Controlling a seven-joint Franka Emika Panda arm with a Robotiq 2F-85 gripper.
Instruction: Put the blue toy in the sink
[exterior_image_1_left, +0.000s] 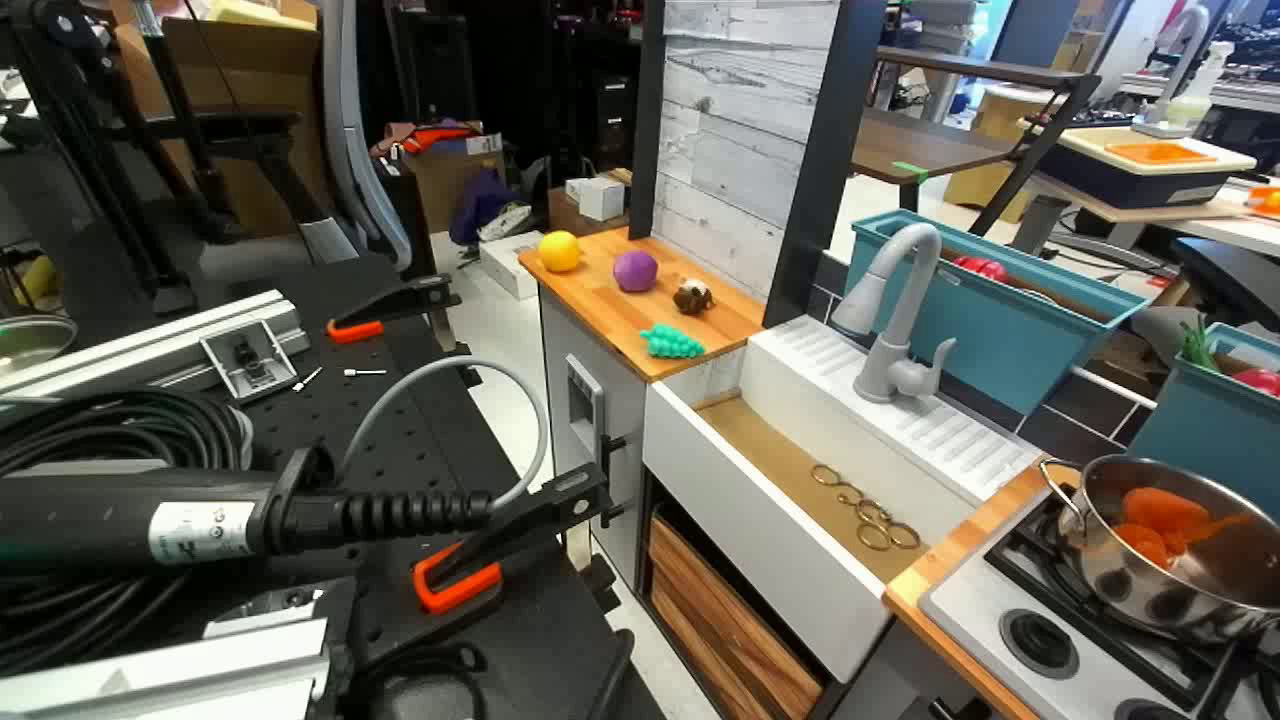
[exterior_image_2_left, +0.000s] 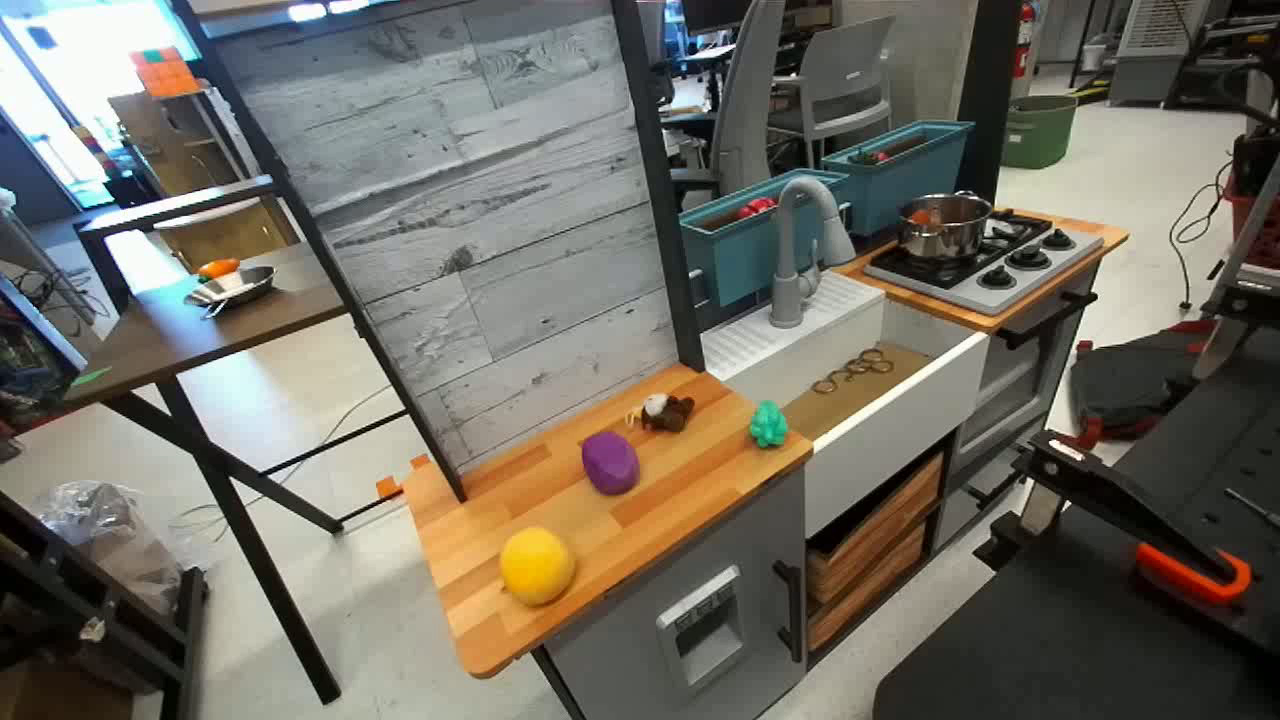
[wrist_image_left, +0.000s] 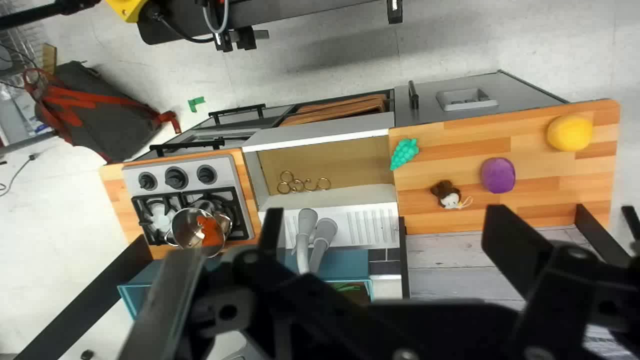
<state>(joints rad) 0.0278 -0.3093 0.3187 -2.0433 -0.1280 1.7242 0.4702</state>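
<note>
The blue toy is a small teal, bumpy toy that lies on the wooden counter beside the sink. It shows in both exterior views (exterior_image_1_left: 672, 342) (exterior_image_2_left: 768, 425) and in the wrist view (wrist_image_left: 404, 153). The sink is a white deep-fronted basin with a tan bottom, in both exterior views (exterior_image_1_left: 760, 530) (exterior_image_2_left: 900, 430) and in the wrist view (wrist_image_left: 350, 160). My gripper (wrist_image_left: 385, 212) is open in the wrist view, with nothing between its fingers. It is high above the scene, well apart from the toy. The gripper is outside both exterior views.
A purple toy (exterior_image_1_left: 635, 271), a yellow ball (exterior_image_1_left: 559, 251) and a brown-white plush (exterior_image_1_left: 692, 296) share the counter (exterior_image_2_left: 540, 640). A grey faucet (exterior_image_1_left: 900, 310) rises behind the sink. Metal rings (exterior_image_1_left: 870, 525) lie inside it. A pot (exterior_image_2_left: 945, 235) stands on the stove. Teal bins (exterior_image_2_left: 765, 255) hang behind.
</note>
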